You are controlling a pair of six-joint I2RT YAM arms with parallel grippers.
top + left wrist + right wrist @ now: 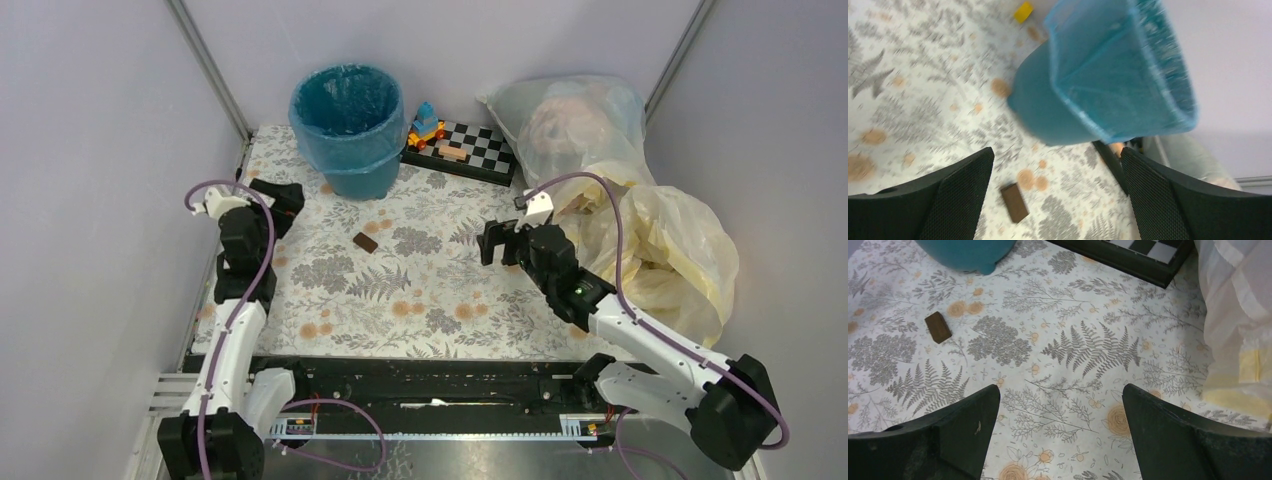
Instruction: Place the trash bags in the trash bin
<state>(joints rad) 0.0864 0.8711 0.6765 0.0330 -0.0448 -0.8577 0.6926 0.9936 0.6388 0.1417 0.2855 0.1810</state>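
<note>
at the back of the floral table (430, 300), the blue trash bag (345, 100) is sitting inside the trash bin (362, 183), lining it, while the left gripper (1055, 160) and right gripper (1060, 395) are hovering with jaws spread apart, holding nothing.

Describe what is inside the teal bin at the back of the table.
A thin translucent blue trash bag lines the trash bin, its edge folded over the rim and down the outer wall. The bag covers the bin's floor, so anything beneath it is hidden.

Enclosed lab cell, plain walls (90, 150)
</note>
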